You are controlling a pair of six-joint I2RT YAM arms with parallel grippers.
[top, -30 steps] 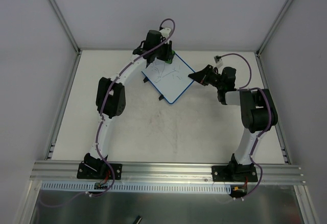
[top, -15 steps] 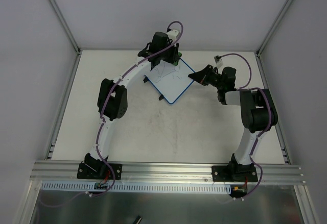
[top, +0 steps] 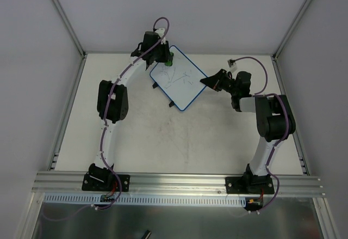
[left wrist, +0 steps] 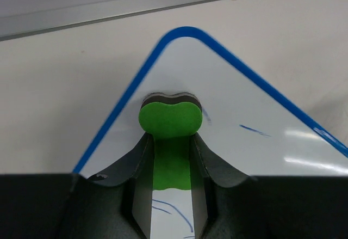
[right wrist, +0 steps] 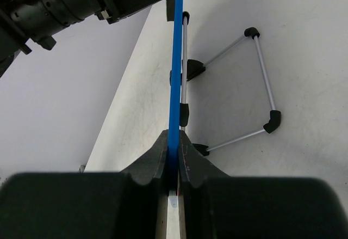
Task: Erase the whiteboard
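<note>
The whiteboard (top: 179, 81), white with a thin blue frame, stands tilted at the back middle of the table, with thin dark scribbles on its face. My left gripper (top: 166, 60) is shut on the green eraser (left wrist: 171, 120) and holds it against the board's far corner, in the left wrist view just inside the blue frame (left wrist: 185, 32). Blue marks (left wrist: 254, 131) lie beside and below the eraser. My right gripper (top: 205, 81) is shut on the board's right edge. In the right wrist view the blue edge (right wrist: 175, 59) runs straight up from between my jaws.
A wire stand with black feet (right wrist: 255, 81) props the board from behind. Black tabs (top: 172, 105) show on the board's near edge. White walls and a metal rail (top: 179, 183) enclose the table.
My left gripper has swept the eraser from the board's upper middle to the right, then back left to its far corner. The right gripper and board have not moved.
</note>
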